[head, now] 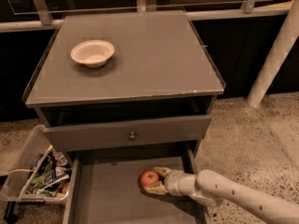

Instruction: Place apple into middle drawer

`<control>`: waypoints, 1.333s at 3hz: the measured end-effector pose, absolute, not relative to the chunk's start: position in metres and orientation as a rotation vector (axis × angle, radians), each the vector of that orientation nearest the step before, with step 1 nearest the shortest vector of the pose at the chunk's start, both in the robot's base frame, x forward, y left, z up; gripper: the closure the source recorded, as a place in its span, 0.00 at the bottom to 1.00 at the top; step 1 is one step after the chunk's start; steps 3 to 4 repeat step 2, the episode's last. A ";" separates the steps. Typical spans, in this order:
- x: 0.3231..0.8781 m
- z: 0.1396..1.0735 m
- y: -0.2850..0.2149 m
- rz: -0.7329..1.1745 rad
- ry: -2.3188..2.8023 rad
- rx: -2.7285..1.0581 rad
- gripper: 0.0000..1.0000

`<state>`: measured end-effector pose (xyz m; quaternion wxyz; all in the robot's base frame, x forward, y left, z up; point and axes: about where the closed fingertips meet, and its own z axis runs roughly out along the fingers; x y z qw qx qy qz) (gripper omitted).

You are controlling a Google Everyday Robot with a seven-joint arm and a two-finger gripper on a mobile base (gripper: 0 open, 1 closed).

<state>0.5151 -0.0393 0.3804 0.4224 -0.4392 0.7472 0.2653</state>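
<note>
The apple (148, 177), red with yellowish patches, sits low in the pulled-out middle drawer (112, 197), right of its centre on the flat grey floor. My gripper (153, 180) reaches in from the right on a white arm. Its two fingers lie above and below the apple at its right side, open and not holding it. The apple looks to be resting on the drawer floor.
The drawer above is closed, with a small round knob (132, 136) on its front. A white bowl (92, 53) stands on the cabinet top (154, 59). A clear bin of clutter (35, 176) sits on the floor at the left. A white post (275, 55) leans at the right.
</note>
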 end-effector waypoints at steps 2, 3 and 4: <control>0.515 0.380 -0.039 0.664 1.871 -1.100 0.00; 0.515 0.380 -0.039 0.664 1.871 -1.100 0.00; 0.515 0.380 -0.039 0.664 1.871 -1.100 0.00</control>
